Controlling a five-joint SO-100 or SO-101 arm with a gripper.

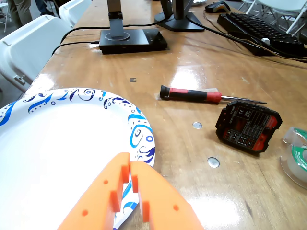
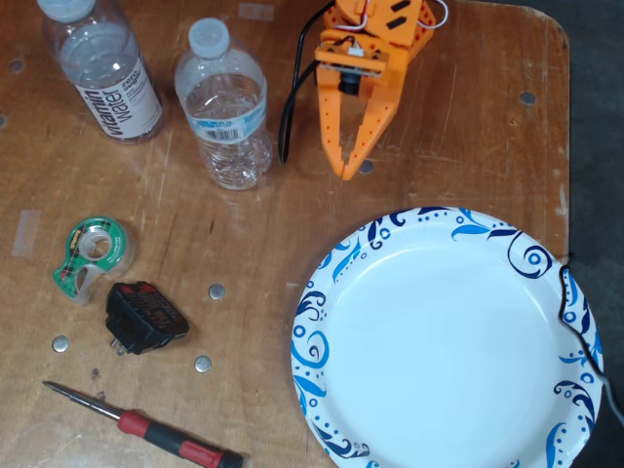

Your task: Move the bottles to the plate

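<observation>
In the wrist view I see my orange gripper at the bottom. Its two fingers are pressed together and hold nothing. Under it and to the left is the plate, white with blue swirls on the rim. The plate is empty. I see no bottles here. Past the plate, on the right, lie a red and black screwdriver, a small black charger and a roll of tape at the edge.

In the fixed view my gripper points nearly level over the table, just above the plate. Its fingers are together here too. The blue label bottle stands just left of the gripper, close but not touching. The vitamin water bottle stands further left, past the first one. Both stand upright, clear, with white caps. Both are well away from the plate.

I think the blue label bottle should go first, because it is nearer. I would need to open the fingers and turn right, away from the plate. It looks light and could tip easily.
</observation>
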